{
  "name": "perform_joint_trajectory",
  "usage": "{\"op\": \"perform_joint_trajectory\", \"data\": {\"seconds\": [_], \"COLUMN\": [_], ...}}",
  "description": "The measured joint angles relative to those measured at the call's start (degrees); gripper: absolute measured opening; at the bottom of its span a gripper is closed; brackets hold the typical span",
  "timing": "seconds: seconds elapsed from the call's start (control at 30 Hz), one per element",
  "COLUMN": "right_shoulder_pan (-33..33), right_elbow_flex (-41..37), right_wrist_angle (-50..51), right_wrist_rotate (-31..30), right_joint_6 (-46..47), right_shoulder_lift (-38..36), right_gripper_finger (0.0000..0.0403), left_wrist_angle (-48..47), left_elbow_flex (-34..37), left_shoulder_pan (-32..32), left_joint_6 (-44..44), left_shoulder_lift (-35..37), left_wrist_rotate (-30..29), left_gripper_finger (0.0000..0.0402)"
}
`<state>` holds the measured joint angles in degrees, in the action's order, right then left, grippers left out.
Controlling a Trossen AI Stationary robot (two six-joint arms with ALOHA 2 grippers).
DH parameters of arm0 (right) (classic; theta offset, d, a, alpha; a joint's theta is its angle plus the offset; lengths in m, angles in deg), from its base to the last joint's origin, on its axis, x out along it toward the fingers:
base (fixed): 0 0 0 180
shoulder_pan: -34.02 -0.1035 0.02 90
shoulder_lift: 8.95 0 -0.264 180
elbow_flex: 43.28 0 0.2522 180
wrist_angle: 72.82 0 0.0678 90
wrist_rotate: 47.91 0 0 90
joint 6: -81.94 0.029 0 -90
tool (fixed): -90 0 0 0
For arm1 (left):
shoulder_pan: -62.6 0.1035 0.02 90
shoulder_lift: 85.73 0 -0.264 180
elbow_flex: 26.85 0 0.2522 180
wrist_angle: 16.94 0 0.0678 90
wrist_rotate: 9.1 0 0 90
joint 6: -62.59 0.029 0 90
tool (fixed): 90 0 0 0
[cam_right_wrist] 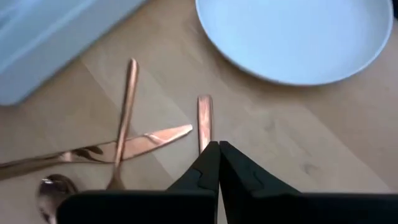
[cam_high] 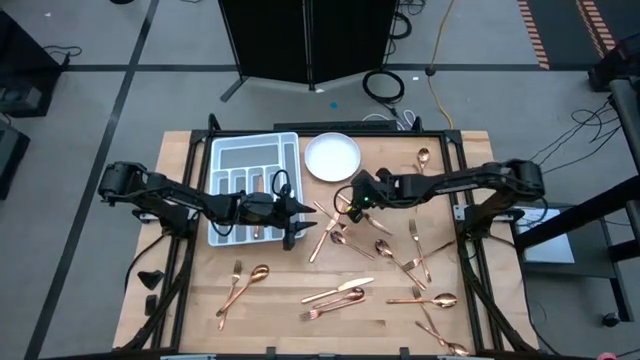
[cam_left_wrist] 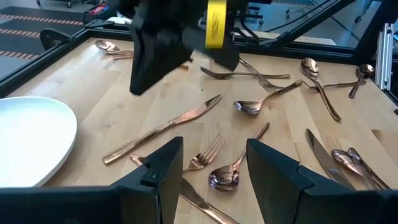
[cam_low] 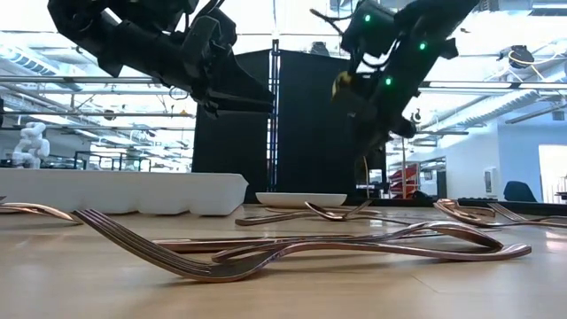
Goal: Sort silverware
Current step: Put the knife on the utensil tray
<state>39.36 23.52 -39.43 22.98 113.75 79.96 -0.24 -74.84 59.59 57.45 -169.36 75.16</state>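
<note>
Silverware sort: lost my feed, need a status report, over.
Left gripper open, hovering at the tray edge over the cutlery. Right gripper shut above a copper handle near the plate; grip unconfirmed. Silverware mostly loose on the table. Nothing in the way.

Tray and plate at the far edge
A grey compartmented tray [cam_high: 250, 170] sits beside a white round plate [cam_high: 331, 156] on the wooden surface [cam_high: 280, 300]; a black panel [cam_high: 308, 40] stands beyond.

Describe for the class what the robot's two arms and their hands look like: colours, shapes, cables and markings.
Both arms are dark, jointed links with black cables looping along them. The left hand has two black, wedge-shaped fingers. The right hand is black too, with a yellow label on its side and small green lights near the wrist.
</note>
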Motion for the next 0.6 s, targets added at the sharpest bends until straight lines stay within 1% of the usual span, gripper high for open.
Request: {"op": "perform_joint_trajectory", "data": {"seconds": [0.13, 0.2, 0.3, 0.37, 0.43, 0.5, 0.57, 0.6], "right_shoulder_pan": [0.00, -0.03, -0.48, -1.27, -2.61, -4.25, -5.86, -6.46], "right_elbow_flex": [0.04, 0.04, 0.07, 0.04, 0.04, 0.07, 0.07, 0.07], "right_wrist_angle": [2.28, 4.45, 6.97, 10.40, 13.60, 16.28, 17.71, 17.76], "right_wrist_rotate": [0.40, 2.65, 6.30, 7.34, 6.63, 4.19, 1.66, 1.01], "right_joint_6": [0.14, 0.21, 0.62, 2.61, 3.76, 4.53, 5.18, 5.22], "right_shoulder_lift": [-1.84, -1.89, -2.02, -2.65, -4.21, -6.35, -8.46, -9.51], "right_gripper_finger": [0.0002, 0.0000, 0.0012, 0.0022, 0.0031, 0.0036, 0.0037, 0.0037], "left_wrist_angle": [0.00, -0.07, 0.47, 0.51, -3.52, -11.50, -20.72, -24.75], "left_elbow_flex": [0.00, 0.00, 0.00, -0.43, -2.76, -7.32, -13.72, -17.26], "left_shoulder_pan": [-0.02, 0.00, 0.00, 0.30, 1.58, 4.00, 6.97, 8.62], "left_joint_6": [0.02, 0.01, 0.01, -0.05, 0.71, 4.68, 9.45, 12.57], "left_shoulder_lift": [0.00, 0.00, 0.00, 0.00, -0.02, -0.05, -0.82, -1.61], "left_wrist_rotate": [-0.01, -0.02, -0.35, -2.62, -5.22, -5.16, -2.73, -0.62], "left_gripper_finger": [0.0171, 0.0171, 0.0171, 0.0171, 0.0166, 0.0153, 0.0133, 0.0121]}}
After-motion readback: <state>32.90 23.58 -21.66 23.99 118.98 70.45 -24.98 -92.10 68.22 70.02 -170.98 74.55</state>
